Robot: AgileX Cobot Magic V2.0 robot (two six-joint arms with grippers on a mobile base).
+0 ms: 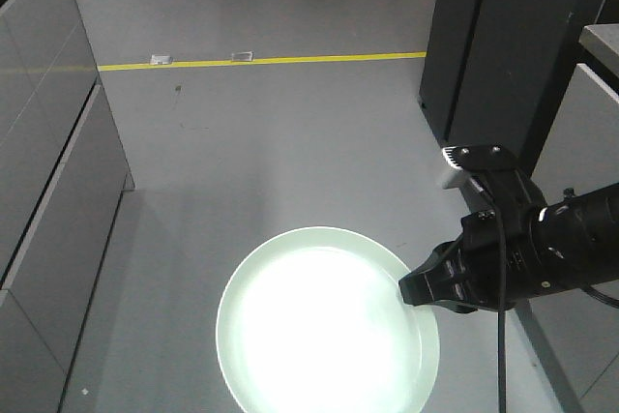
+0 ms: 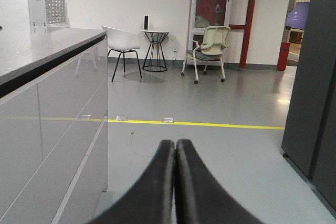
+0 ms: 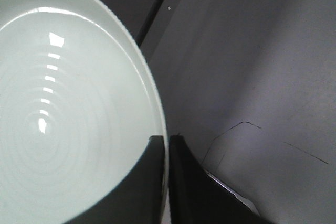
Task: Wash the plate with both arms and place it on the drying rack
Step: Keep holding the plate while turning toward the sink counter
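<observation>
The pale mint-green plate (image 1: 324,331) hangs face up above the grey floor, low in the front view. My right gripper (image 1: 414,289) is shut on its right rim, coming in from the right. In the right wrist view the plate (image 3: 63,103) fills the left half, and my right gripper (image 3: 166,141) pinches the rim between its two black fingers. My left gripper (image 2: 175,144) is shut with nothing between its fingers, pointing out over the floor. The left arm does not show in the front view. The drying rack is out of view.
Grey cabinets (image 1: 48,171) with a dark counter (image 2: 42,51) run along the left. A tall dark cabinet (image 1: 513,45) stands at the right. A yellow floor line (image 1: 261,61) crosses ahead. Chairs (image 2: 209,51) and a small table (image 2: 155,48) stand far back.
</observation>
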